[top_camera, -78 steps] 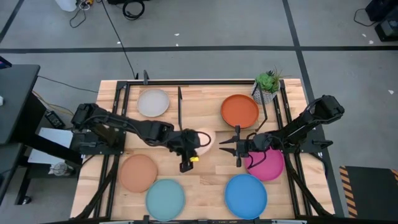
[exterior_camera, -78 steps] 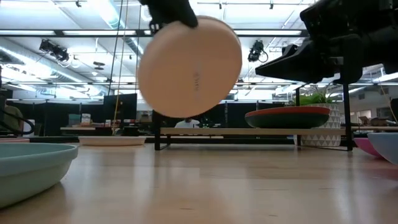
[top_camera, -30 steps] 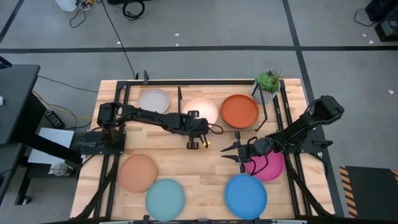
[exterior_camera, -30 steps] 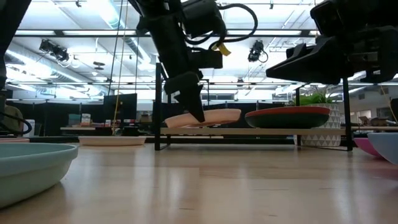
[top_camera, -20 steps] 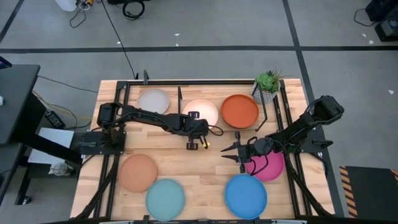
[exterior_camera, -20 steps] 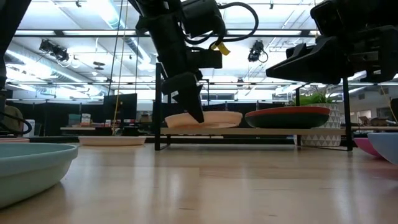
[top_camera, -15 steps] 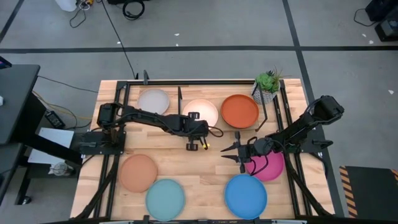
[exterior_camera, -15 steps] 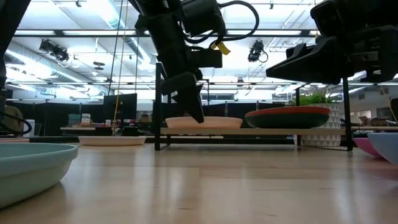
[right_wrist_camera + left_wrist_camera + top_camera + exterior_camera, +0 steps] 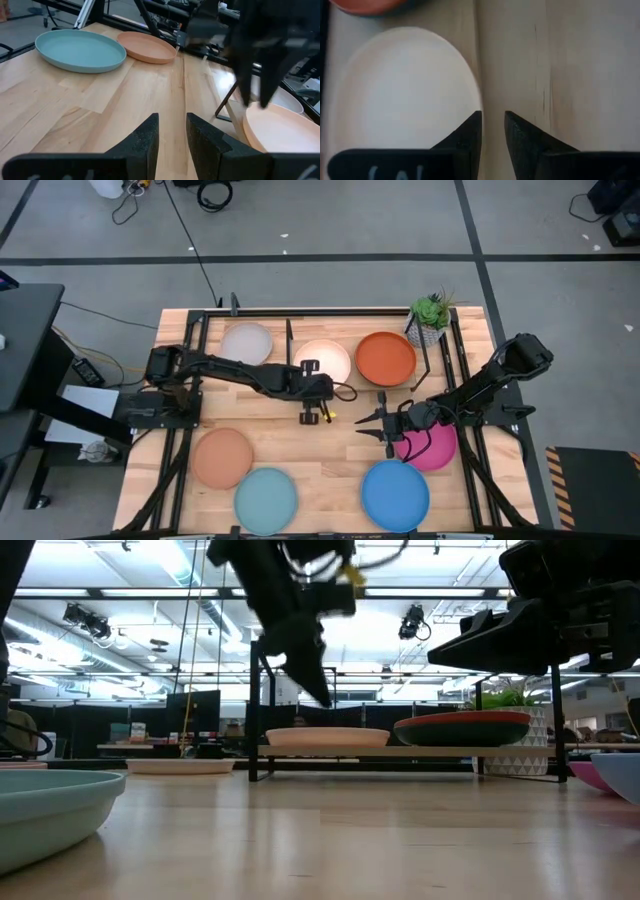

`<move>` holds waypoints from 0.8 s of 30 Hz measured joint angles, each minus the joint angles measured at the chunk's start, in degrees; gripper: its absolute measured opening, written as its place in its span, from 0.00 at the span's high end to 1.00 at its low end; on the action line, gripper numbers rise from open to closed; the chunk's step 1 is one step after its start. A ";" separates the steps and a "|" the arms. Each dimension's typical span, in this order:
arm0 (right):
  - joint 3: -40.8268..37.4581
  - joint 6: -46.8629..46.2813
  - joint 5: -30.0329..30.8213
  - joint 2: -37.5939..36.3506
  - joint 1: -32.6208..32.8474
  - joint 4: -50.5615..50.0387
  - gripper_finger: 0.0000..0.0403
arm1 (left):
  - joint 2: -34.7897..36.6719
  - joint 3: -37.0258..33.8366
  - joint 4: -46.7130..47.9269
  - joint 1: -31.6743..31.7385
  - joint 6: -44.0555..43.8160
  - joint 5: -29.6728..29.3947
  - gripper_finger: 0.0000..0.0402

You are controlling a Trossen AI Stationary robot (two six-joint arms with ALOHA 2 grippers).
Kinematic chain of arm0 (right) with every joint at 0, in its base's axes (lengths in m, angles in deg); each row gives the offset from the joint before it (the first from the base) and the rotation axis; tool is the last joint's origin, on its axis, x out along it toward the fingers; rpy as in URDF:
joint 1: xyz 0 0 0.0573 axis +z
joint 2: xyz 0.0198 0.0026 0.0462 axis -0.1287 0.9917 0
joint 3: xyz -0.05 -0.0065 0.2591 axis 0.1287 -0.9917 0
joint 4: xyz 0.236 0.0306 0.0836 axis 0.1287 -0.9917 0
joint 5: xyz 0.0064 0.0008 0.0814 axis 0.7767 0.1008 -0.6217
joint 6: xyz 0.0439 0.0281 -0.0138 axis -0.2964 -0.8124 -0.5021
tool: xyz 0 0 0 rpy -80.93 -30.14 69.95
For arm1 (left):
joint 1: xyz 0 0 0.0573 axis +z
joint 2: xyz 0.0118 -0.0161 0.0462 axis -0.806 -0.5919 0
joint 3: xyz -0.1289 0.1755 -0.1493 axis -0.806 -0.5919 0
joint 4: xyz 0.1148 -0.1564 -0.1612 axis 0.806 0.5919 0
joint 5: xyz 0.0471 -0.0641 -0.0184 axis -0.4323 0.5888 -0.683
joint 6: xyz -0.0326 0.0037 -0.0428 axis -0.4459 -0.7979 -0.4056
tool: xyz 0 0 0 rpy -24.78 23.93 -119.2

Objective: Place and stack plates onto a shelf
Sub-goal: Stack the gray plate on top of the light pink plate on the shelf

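The pale peach plate (image 9: 325, 358) lies flat on the light-wood shelf (image 9: 400, 751), left of the orange plate (image 9: 386, 357), which sits on a dark teal plate (image 9: 462, 734). My left gripper (image 9: 328, 387) hangs open just above the peach plate's near edge (image 9: 470, 95), touching nothing. My right gripper (image 9: 378, 427) waits open, well above the table beside the magenta plate (image 9: 432, 446). On the table lie the grey-white plate (image 9: 247, 344), the tan plate (image 9: 222, 457), the light blue plate (image 9: 266, 498) and the bright blue plate (image 9: 395, 493).
A small potted plant (image 9: 430, 318) stands at the shelf's far right end. The shelf's black rod ends (image 9: 251, 720) rise beside the peach plate. Bare wood lies between the two grippers in the table's middle (image 9: 345, 450).
My left gripper has let go of the pale peach plate and risen clear of it. The plate, which was tilted with its held edge up, has settled flat on the shelf.
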 joint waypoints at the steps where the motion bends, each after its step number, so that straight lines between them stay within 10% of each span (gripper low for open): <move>1: 0.00 0.00 0.00 0.00 0.00 0.00 0.74 | 0.72 0.67 -0.11 -0.08 -0.18 -0.01 0.77; 11: 0.01 -0.68 0.00 0.00 -0.01 -0.80 0.74 | 7.62 6.55 -1.01 -0.39 1.44 2.50 0.77; 24: 0.00 -2.60 0.02 0.00 0.76 -1.66 0.74 | 22.17 -9.20 -28.64 -0.19 6.28 11.44 0.77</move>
